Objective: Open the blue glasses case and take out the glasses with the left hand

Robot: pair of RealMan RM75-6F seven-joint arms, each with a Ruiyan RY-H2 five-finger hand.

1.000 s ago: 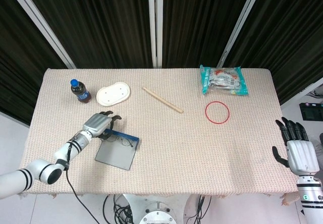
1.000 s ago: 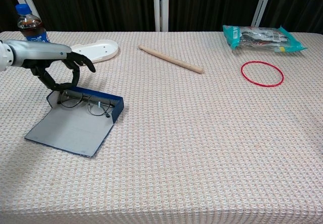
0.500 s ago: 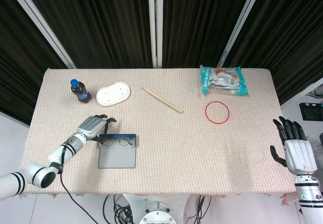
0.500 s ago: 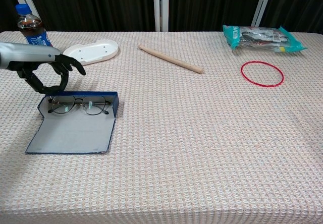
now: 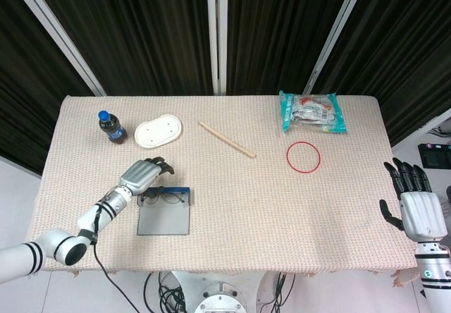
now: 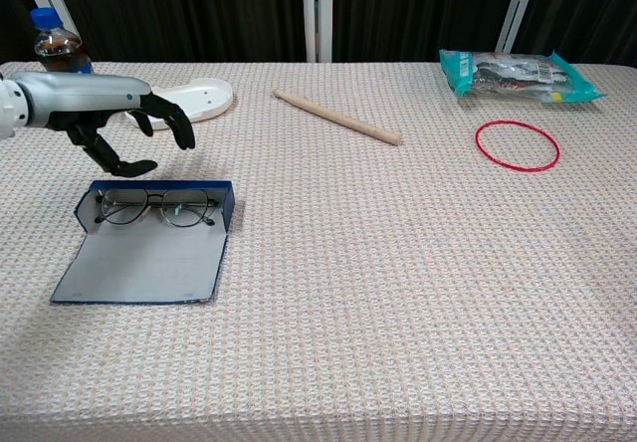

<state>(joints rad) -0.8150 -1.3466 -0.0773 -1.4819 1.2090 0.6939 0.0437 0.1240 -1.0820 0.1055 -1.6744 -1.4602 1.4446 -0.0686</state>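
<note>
no readable text anywhere i look.

the teal snack packet (image 5: 311, 111) at the far side of the table has printing on it, but it is too small and blurred for me to make out a single word in either view. the bottle (image 5: 111, 127) with the blue cap carries a label band, and that too is unreadable. the blue glasses case (image 6: 149, 239) lying open below my left hand (image 6: 127, 124) shows no lettering or logo on its grey lining, and the white tray (image 5: 158, 130) shows no mark i can read.
</note>
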